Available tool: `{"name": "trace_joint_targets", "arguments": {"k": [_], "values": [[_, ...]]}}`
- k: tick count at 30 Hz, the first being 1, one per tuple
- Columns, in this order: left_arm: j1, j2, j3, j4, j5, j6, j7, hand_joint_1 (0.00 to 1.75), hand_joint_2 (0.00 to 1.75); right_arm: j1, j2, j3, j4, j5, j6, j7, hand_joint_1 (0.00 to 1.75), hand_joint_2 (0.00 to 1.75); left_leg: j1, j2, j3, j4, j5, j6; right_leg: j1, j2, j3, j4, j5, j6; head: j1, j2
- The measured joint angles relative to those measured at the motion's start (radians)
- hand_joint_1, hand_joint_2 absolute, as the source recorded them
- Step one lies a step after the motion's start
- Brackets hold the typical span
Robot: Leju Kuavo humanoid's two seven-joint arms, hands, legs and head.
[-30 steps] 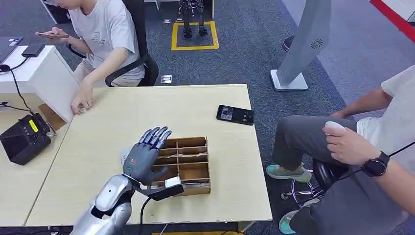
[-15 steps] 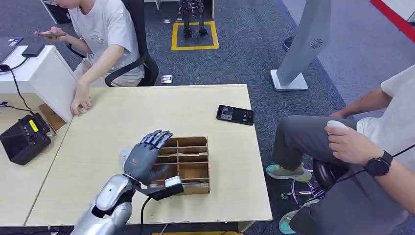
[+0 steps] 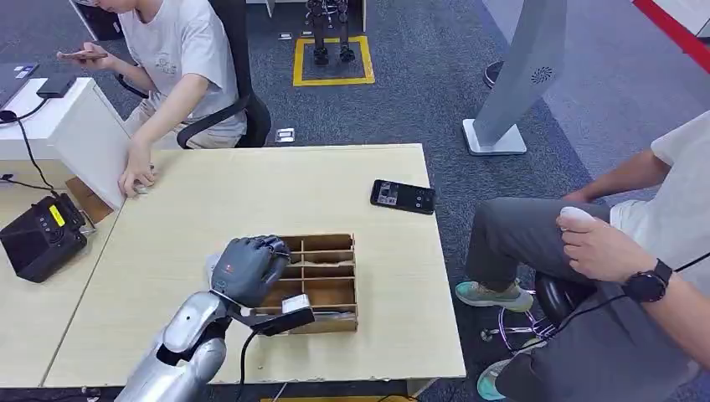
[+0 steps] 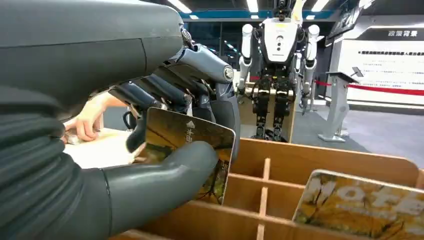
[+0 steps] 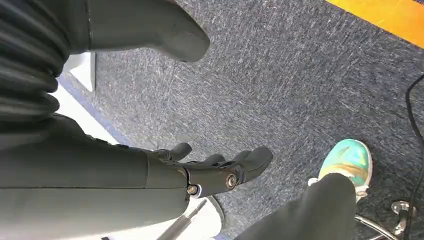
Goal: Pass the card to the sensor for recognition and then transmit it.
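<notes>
A: What differs for you since a second ago?

B: Your left hand (image 3: pixel 249 270) stood with fingers spread upright over the box; now they have curled down. In the left wrist view the thick grey thumb and dark fingers (image 4: pixel 150 92) pinch a card (image 4: pixel 192 150), glossy, flat, round-cornered, printed in yellow and brown, at the far left corner of the wooden box (image 3: pixel 322 283).

A: And my right hand?

B: Your right hand (image 5: pixel 210 172) hangs over the floor, fingers loosely apart, nothing in it.

A: Tell me the materials.

B: The box is thin brown board split into square compartments. A second card (image 4: pixel 360 205) of the same print leans in a compartment beside yours. The worktop (image 3: pixel 192 218) is pale, smooth wood grain.

A: What stands around?

B: Farther right on the worktop lies a black phone (image 3: pixel 403 196). At the left, a black device (image 3: pixel 40 237) with a yellow label. At the far left a person's hand (image 3: pixel 134 178) rests on the worktop edge. To the right sits another person (image 3: pixel 619 260) with a wristwatch. Beyond, on grey carpet, a white stand (image 3: pixel 515 79).
</notes>
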Motion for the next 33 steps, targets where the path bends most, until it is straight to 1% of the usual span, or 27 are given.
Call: {"name": "trace_joint_targets", "arguments": {"k": [10, 14, 17, 19, 20, 22, 23, 24, 25, 26, 28, 30, 32, 33], "values": [[-0.001, 0.0, 0.0, 0.0, 0.015, -0.007, -0.002, 1.75, 1.75, 0.0, 0.0, 0.0, 0.0, 0.0, -0.002, -0.021, 0.0, 1.75, 0.0, 0.0, 0.0, 0.0, 0.0, 0.0, 0.0, 0.0, 0.0, 0.0, 0.0, 0.0, 0.0, 0.0], [-0.002, 0.005, 0.007, -0.007, 0.098, -0.005, -0.031, 1.75, 1.75, -0.001, 0.0, 0.0, 0.0, 0.0, -0.003, -0.027, 0.0, 1.75, 0.0, 0.0, 0.0, 0.0, 0.0, 0.0, 0.0, 0.0, 0.0, 0.0, 0.0, 0.0, 0.0, 0.0], [-0.009, 0.027, 0.029, -0.051, 0.155, -0.026, -0.039, 1.75, 1.75, 0.0, 0.0, 0.0, 0.0, 0.0, -0.005, -0.027, 0.0, 1.75, 0.0, 0.0, 0.0, 0.0, 0.0, 0.0, 0.0, 0.0, 0.0, 0.0, 0.0, 0.0, 0.0, 0.0], [-0.017, 0.045, 0.047, -0.083, 0.196, -0.029, -0.05, 1.75, 1.75, -0.001, 0.0, 0.0, 0.0, -0.001, -0.008, -0.027, 0.0, 1.75, 0.0, 0.0, 0.0, 0.0, 0.0, 0.0, 0.0, 0.0, 0.0, 0.0, 0.0, 0.0, 0.0, 0.0], [-0.021, 0.062, 0.057, -0.108, 0.244, -0.039, -0.062, 1.75, 1.75, 0.0, 0.0, -0.001, 0.0, -0.002, -0.009, -0.025, 0.0, 1.75, 0.0, 0.0, 0.0, 0.0, 0.001, 0.0, 0.0, 0.0, 0.0, 0.001, 0.0, 0.0, 0.0, 0.0], [-0.041, 0.111, 0.093, -0.198, 0.411, -0.104, -0.08, 1.75, 1.75, 0.002, 0.0, -0.004, 0.0, -0.003, -0.012, -0.013, 0.0, 1.75, 0.001, 0.0, -0.001, 0.0, 0.001, -0.001, 0.002, 0.001, -0.001, 0.001, 0.001, -0.001, 0.0, 0.0], [-0.061, 0.141, 0.125, -0.248, 0.482, -0.144, -0.079, 1.75, 1.75, 0.004, 0.0, -0.006, 0.0, -0.003, -0.014, -0.011, 0.0, 1.75, 0.001, 0.0, -0.001, 0.0, 0.001, -0.001, 0.002, 0.001, -0.001, 0.001, 0.001, -0.001, 0.0, 0.0], [-0.081, 0.162, 0.154, -0.283, 0.519, -0.172, -0.072, 1.75, 1.75, 0.007, 0.0, -0.007, 0.0, -0.003, -0.014, -0.009, 0.0, 1.75, 0.001, 0.0, 0.0, 0.0, 0.001, -0.001, 0.002, 0.001, -0.001, 0.001, 0.001, -0.001, 0.0, 0.0], [-0.096, 0.185, 0.181, -0.314, 0.534, -0.193, -0.07, 1.75, 1.75, 0.01, 0.0, -0.009, 0.0, -0.003, -0.015, -0.009, 0.0, 1.75, 0.001, 0.0, 0.0, 0.0, 0.001, -0.001, 0.002, 0.0, -0.001, 0.001, 0.001, -0.001, -0.001, 0.0], [-0.105, 0.198, 0.201, -0.341, 0.539, -0.203, -0.07, 1.75, 1.75, 0.011, 0.0, -0.012, 0.0, -0.003, -0.015, -0.008, 0.0, 1.75, 0.001, -0.001, -0.001, 0.0, 0.002, -0.002, 0.002, 0.0, -0.001, 0.001, 0.001, -0.001, -0.001, 0.0], [-0.107, 0.222, 0.227, -0.387, 0.564, -0.211, -0.089, 1.75, 1.75, 0.011, 0.0, -0.017, 0.0, -0.003, -0.015, 0.0, 0.0, 1.75, 0.002, -0.001, -0.001, 0.0, 0.002, -0.002, 0.002, -0.001, -0.001, 0.001, 0.001, -0.001, -0.001, 0.0], [-0.12, 0.256, 0.25, -0.449, 0.642, -0.239, -0.095, 1.75, 1.75, 0.011, 0.0, -0.022, 0.0, -0.004, -0.014, 0.011, 0.0, 1.75, 0.002, 0.0, -0.002, 0.0, 0.002, -0.002, 0.002, 0.001, -0.001, 0.001, 0.001, -0.001, 0.0, 0.0], [-0.155, 0.301, 0.289, -0.505, 0.73, -0.283, -0.068, 1.75, 1.75, 0.015, 0.0, -0.027, 0.0, -0.005, -0.013, 0.014, 0.0, 1.75, 0.002, 0.0, -0.002, 0.0, 0.002, -0.002, 0.002, 0.001, -0.002, 0.001, 0.001, -0.001, 0.0, 0.0], [-0.172, 0.319, 0.308, -0.527, 0.752, -0.298, -0.055, 1.75, 1.75, 0.018, 0.001, -0.029, 0.0, -0.005, -0.013, 0.013, 0.0, 1.75, 0.002, 0.0, -0.002, 0.0, 0.002, -0.002, 0.002, 0.0, -0.002, 0.001, 0.001, -0.001, 0.0, 0.0]]}}
